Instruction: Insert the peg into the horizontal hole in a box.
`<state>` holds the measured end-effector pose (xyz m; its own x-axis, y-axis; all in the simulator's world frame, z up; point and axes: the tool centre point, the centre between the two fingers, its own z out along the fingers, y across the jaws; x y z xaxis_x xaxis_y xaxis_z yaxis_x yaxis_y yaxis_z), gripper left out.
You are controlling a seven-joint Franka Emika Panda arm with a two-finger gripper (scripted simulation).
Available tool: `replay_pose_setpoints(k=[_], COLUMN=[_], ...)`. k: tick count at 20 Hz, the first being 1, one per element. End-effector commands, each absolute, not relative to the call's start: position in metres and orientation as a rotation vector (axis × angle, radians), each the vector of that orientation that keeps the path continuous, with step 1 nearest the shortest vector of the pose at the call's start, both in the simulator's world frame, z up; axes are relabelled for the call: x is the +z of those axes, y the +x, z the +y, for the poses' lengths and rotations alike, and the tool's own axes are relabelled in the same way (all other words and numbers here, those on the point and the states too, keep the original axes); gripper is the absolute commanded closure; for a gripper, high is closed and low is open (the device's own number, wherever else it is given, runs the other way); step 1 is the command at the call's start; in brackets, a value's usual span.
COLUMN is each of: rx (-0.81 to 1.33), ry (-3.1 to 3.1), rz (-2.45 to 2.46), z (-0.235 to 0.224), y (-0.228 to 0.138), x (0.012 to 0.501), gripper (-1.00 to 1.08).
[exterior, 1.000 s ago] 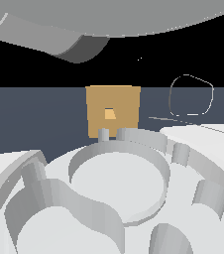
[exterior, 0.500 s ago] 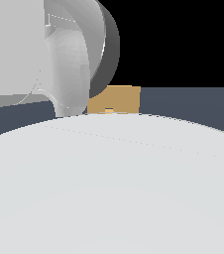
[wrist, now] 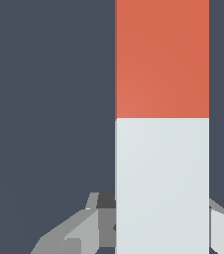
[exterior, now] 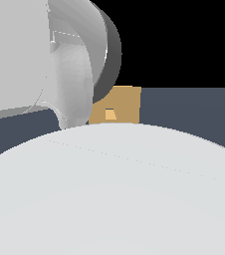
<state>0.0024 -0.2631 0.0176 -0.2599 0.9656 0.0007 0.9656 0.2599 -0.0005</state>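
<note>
One arm only, and its pale body is filling most of the exterior view, hiding the table in front. Behind it the tan box (exterior: 118,103) is peeking out, sitting on the dark surface (exterior: 189,107), with the square hole (exterior: 110,115) showing lighter tan in the face turned toward the camera. No peg is showing in that hole, so insertion is not done yet.

Wrist view is showing the peg (wrist: 162,124) up close: orange-red part at one end of the picture, white part at the other, running straight through the frame. The gripper (wrist: 156,225) is sitting at the white end, grey fingers (wrist: 79,233) visible on either side of the bar and looking pressed against it, so I am reading it as clamped on the peg by the white end. Exact contact is partly hidden by the bar itself.

Progress, as a judgement: grasp is looking done, peg is in hand. What is remaining: bringing the orange-red tip level with the hole, lining it up, then pushing in. How near the peg is to the box I cannot tell.
</note>
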Motion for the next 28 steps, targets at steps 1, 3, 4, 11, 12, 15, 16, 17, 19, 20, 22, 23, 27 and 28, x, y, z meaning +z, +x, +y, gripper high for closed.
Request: replay_pose_setpoints(k=[1, 3, 4, 11, 12, 15, 16, 17, 19, 20, 22, 23, 27, 28], rx=[0.000, 0.000, 0.000, 0.000, 0.000, 0.000, 0.000, 0.000, 0.000, 0.000, 0.000, 0.000, 0.000, 0.000], ry=[-1.911, -1.911, -1.911, -1.918, -1.921, -1.934, -1.939, -1.945, -1.958, -1.965, -1.981, -1.989, -2.026, -2.035], rz=[-2.493, -2.493, -2.493, -2.487, -2.485, -2.475, -2.471, -2.467, -2.456, -2.451, -2.438, -2.431, -2.400, -2.393], z=[-0.263, -0.263, -0.263, -0.254, -0.251, -0.238, -0.232, -0.226, -0.212, -0.204, -0.187, -0.178, -0.137, -0.127], y=[0.003, 0.003, 0.003, 0.001, 0.001, -0.001, -0.001, -0.002, -0.003, -0.004, -0.005, -0.006, -0.008, -0.008], x=[0.018, 0.018, 0.018, 0.020, 0.021, 0.025, 0.026, 0.028, 0.032, 0.034, 0.039, 0.042, 0.054, 0.057], gripper=[1.08, 1.08, 1.08, 1.08, 1.08, 1.08, 1.08, 1.08, 1.08, 1.08, 1.08, 1.08, 1.08, 1.08])
